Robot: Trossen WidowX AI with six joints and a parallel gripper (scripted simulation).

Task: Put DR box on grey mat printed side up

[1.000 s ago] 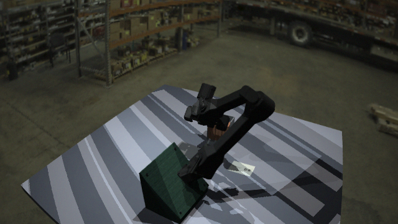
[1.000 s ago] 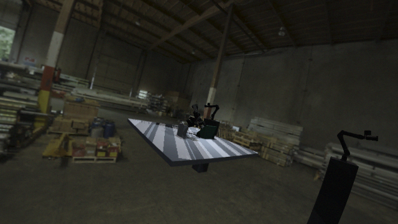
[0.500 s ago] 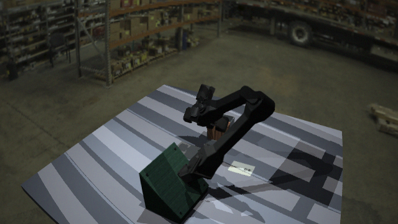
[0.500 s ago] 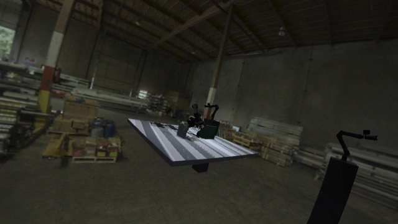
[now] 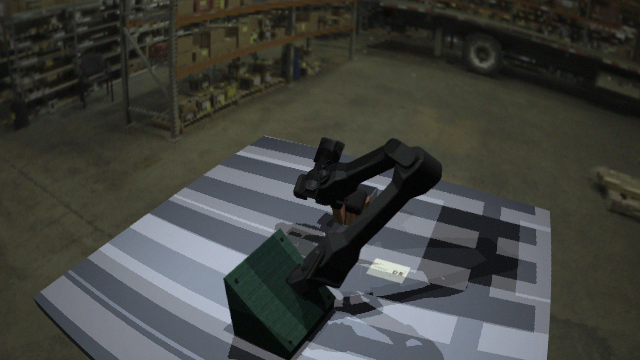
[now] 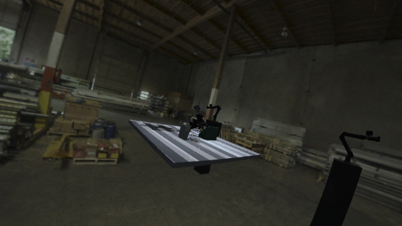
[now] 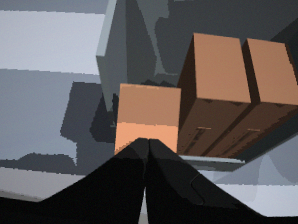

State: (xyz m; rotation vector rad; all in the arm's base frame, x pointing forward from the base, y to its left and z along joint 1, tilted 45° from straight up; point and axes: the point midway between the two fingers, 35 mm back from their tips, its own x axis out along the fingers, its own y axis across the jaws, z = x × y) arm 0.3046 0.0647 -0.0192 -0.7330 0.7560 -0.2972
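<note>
My gripper is shut, with nothing seen between its fingers. In the wrist view its tips overlap the near part of the left box; whether they touch it I cannot tell. The middle box and right box stand side by side in the grey bin. Faint dark print shows on their near sides, too oblique to read. The left box's top looks smaller than theirs, and no code shows on it. In the top view the arm partly hides the boxes. I cannot make out the grey mat surely.
A green wedge-shaped block stands beside the arm's base. A pale card with small dark letters lies on the striped table, right of the arm in the top view. Shadows cross the table. Another arm stands on a separate pedestal.
</note>
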